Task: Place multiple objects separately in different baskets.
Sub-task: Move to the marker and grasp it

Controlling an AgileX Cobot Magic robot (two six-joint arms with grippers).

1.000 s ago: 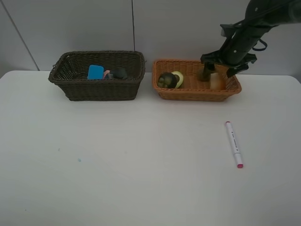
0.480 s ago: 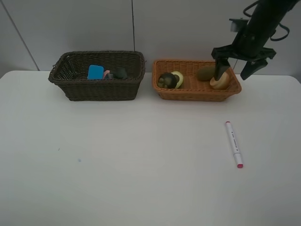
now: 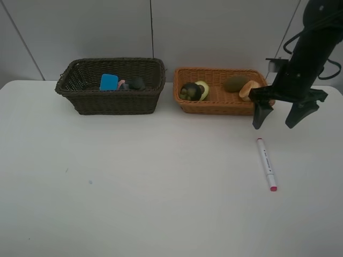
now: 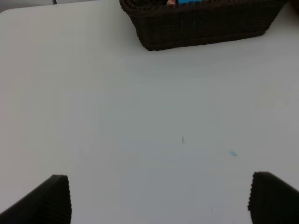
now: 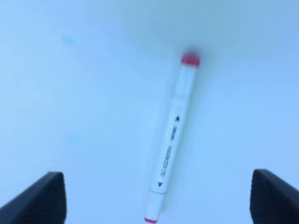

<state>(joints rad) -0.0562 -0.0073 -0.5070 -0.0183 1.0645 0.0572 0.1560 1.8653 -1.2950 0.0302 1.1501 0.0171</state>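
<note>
A white marker [image 3: 266, 164] with pink ends lies on the table at the right; the right wrist view shows the marker [image 5: 171, 143] lengthwise between the fingertips. My right gripper [image 3: 279, 118] hangs open just above and behind it, in front of the light orange basket [image 3: 222, 104]. That basket holds a dark mangosteen [image 3: 189, 91], an avocado half [image 3: 202, 88], a brown kiwi [image 3: 235, 83] and a peach [image 3: 248, 89]. The dark brown basket [image 3: 111, 98] holds a blue eraser [image 3: 109, 82], a pink bottle [image 3: 121, 84] and a dark pump bottle [image 3: 135, 83]. My left gripper [image 4: 159, 198] is open over bare table, facing the dark basket [image 4: 201, 25].
The white table [image 3: 134, 182] ends at a grey wall behind both baskets. Small specks mark the tabletop at the left front. The right arm [image 3: 308, 51] rises at the far right, beside the orange basket.
My right gripper has left the orange basket, moving forward and to the right, and now hangs over the table near the marker. The peach and kiwi rest uncovered in the basket.
</note>
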